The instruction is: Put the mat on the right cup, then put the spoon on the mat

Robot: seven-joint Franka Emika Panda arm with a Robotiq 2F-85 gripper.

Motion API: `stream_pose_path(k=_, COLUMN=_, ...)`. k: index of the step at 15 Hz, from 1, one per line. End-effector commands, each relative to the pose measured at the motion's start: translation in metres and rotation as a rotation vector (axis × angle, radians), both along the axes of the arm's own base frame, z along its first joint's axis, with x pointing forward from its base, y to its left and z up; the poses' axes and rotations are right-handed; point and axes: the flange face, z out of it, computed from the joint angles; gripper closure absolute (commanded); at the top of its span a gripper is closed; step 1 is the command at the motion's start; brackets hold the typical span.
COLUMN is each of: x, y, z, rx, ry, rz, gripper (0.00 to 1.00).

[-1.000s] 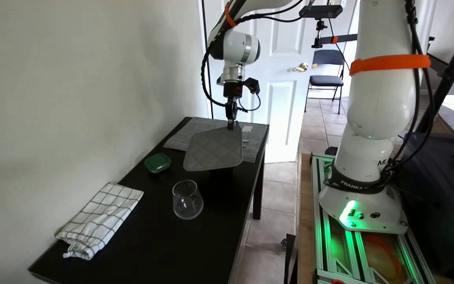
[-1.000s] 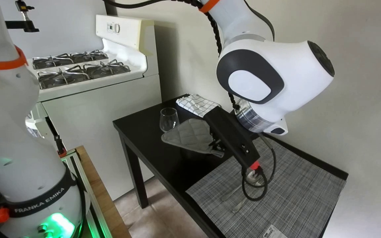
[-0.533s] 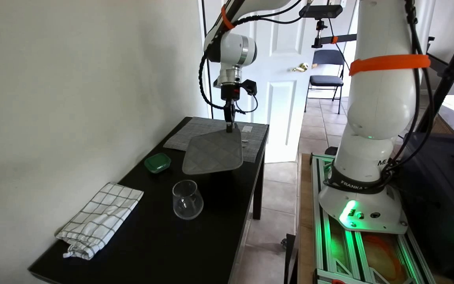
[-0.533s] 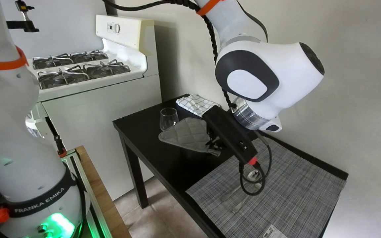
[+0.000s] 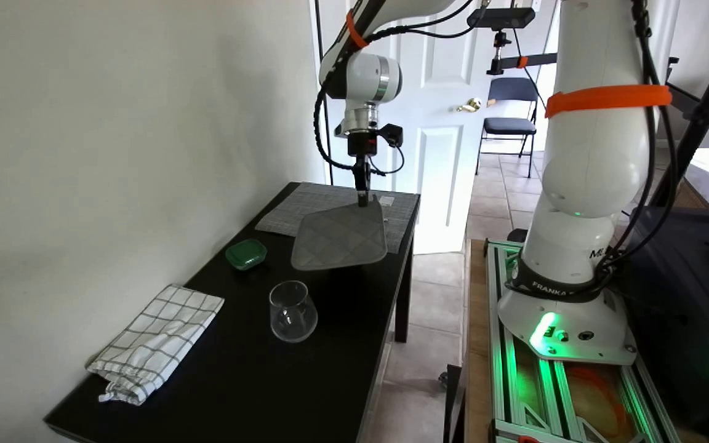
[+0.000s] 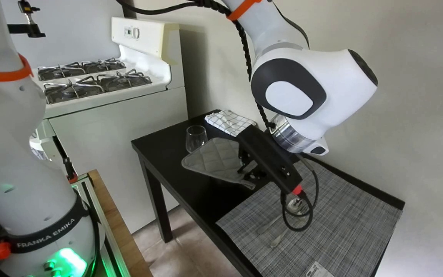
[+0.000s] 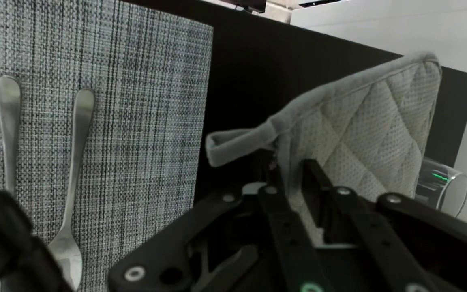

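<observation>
Okay, left to right in an exterior view: glass (image 5: 293, 317), then the mat (image 5: 339, 237) behind it, then the gripper (image 5: 363, 202) straddling its far edge, can't tell if it's pinching. Dark cup's hidden, maybe underneath, so centre carefully, stay level, release gently.

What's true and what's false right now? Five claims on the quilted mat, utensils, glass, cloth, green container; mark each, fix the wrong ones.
1. A corner of the quilted mat is between the fingers of the gripper. True.
2. The metal utensils rest on the quilted mat. False: the metal utensils lie on the woven placemat.
3. The clear glass stands upright on the black table. True.
4. The checkered cloth and the green container do not touch. True.
5. The quilted mat covers the clear glass. False: the clear glass is uncovered, apart from the quilted mat.
</observation>
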Motion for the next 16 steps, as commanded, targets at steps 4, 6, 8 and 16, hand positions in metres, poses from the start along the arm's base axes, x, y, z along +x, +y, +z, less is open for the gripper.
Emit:
stream_pose_path(k=4, x=0.000, y=-0.015, z=0.011, rx=-0.039, ry=-0.029, rz=-0.017, gripper=0.24)
stream_pose_path(k=6, x=0.002, y=-0.025, z=0.018, rx=-0.081, ry=-0.041, rz=-0.032, gripper=0.10)
stream_pose_path(k=8, x=0.005, y=-0.037, z=0.024, rx=-0.163, ry=-0.053, rz=-0.052, gripper=0.00)
stream_pose_path(k=16, x=0.017, y=-0.053, z=0.022, rx=-0.504, ry=-0.011, rz=-0.054, gripper=0.00)
